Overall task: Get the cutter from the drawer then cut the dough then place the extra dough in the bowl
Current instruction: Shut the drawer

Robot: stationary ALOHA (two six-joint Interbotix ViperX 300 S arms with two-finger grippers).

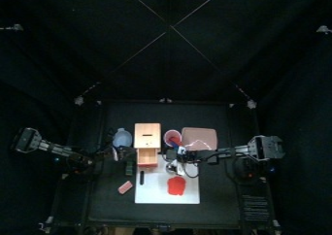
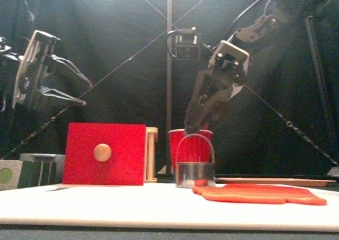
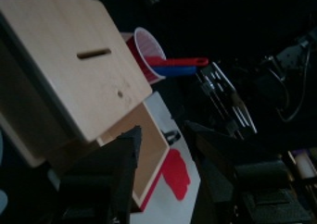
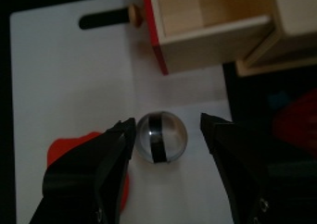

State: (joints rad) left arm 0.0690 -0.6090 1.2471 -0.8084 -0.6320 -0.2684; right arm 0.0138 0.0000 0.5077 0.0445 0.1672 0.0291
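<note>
Right now the right gripper (image 4: 168, 123) has its two fingers (image 4: 120, 154) spread wide, one on each side of the round metal cutter (image 4: 164, 138), with a clear gap showing only between the metal and the finger on the right in the wrist view. In the front view the fingertips hang above the cutter, which stands upright on the white cutting board (image 1: 153, 192), just beside the flat red dough (image 2: 259, 192). Behind the cutter is the red cup (image 2: 189, 145) with the blue and red toy knives in it. Close to the cutter, at the board's back edge, the wooden box (image 1: 148, 142) has its drawer (image 4: 205, 19) pulled out, and the part of its inside that shows is bare wood; the red drawer front (image 2: 106, 155) faces the table's front. The left gripper (image 3: 186, 154) hangs raised at the left of the box, its fingers apart and holding nothing. The blue-grey bowl (image 1: 120, 139) sits just left of the box, and the pink tray (image 1: 199, 137) lies just right of the cup. A small pink item (image 1: 126, 186) lies on the table beside the board's left edge.
</note>
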